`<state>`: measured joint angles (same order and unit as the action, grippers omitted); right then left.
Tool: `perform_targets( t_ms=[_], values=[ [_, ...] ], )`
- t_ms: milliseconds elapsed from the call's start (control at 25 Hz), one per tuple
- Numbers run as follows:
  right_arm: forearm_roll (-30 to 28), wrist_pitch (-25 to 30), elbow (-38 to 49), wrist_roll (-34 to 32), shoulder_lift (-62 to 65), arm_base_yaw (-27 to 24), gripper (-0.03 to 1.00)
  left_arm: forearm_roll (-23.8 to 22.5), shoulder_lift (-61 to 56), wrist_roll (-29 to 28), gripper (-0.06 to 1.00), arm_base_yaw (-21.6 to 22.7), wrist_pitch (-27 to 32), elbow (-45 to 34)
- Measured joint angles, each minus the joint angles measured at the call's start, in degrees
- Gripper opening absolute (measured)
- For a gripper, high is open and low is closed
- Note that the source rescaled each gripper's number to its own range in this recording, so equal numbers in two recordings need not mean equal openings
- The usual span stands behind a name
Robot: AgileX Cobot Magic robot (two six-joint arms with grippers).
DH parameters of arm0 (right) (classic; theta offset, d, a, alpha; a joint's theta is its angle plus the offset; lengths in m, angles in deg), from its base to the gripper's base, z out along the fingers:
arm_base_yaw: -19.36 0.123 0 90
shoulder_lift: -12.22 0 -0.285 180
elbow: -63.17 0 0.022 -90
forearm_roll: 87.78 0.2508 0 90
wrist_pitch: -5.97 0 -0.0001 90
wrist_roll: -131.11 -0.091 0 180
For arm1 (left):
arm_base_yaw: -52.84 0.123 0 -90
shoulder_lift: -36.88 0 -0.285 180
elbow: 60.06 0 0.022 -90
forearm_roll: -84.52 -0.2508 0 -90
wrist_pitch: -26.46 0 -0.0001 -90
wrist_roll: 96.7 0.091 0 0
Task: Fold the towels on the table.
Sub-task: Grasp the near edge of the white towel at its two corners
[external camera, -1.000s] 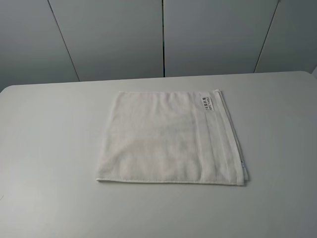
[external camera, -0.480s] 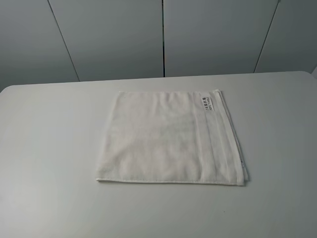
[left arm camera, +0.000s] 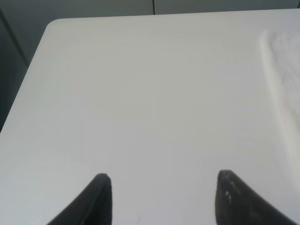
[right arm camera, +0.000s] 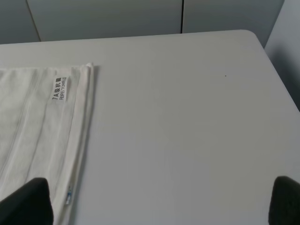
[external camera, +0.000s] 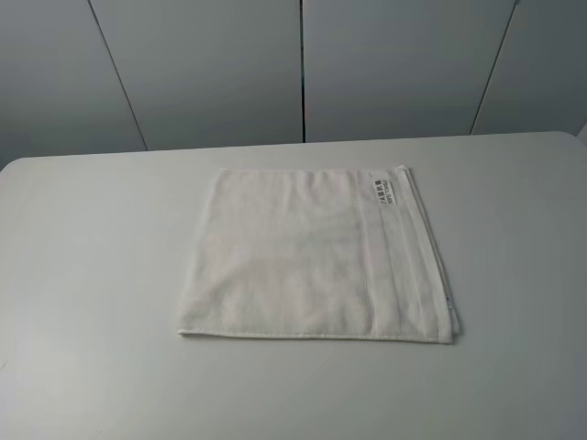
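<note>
A white towel (external camera: 316,257) lies flat in a squarish folded shape in the middle of the white table (external camera: 92,257). Its border band runs along the right side, and a small label (external camera: 385,191) sits at the far right corner. Neither gripper shows in the exterior high view. In the left wrist view my left gripper (left arm camera: 163,177) hovers open over bare table, with the towel's edge (left arm camera: 283,61) off to one side. My right gripper (right arm camera: 160,183) is wide open above bare table beside the towel's banded edge (right arm camera: 33,122) and label (right arm camera: 60,88). Neither holds anything.
Grey wall panels (external camera: 303,64) stand behind the table's far edge. The table's rounded corners show in the left wrist view (left arm camera: 51,23) and in the right wrist view (right arm camera: 255,35). Bare tabletop surrounds the towel on every side.
</note>
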<state>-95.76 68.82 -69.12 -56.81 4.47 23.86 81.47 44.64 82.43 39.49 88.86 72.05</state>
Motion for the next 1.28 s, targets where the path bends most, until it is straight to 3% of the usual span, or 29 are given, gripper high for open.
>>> perform_targets(
  t_ms=[1040, 1120, 1280],
  values=[
    [0.00, 0.00, 0.00, -0.19, 0.00, 0.00, 1.00, -0.20, 0.00, 0.00, 0.62, 0.00, 0.00, 0.00],
    [0.00, 0.00, 0.00, -0.18, 0.00, 0.00, 1.00, -0.20, 0.00, 0.00, 0.69, 0.00, 0.00, 0.00],
    [0.00, 0.00, 0.00, -0.41, 0.00, 0.00, 1.00, -0.20, 0.00, 0.00, 0.96, 0.00, 0.00, 0.00]
  ],
)
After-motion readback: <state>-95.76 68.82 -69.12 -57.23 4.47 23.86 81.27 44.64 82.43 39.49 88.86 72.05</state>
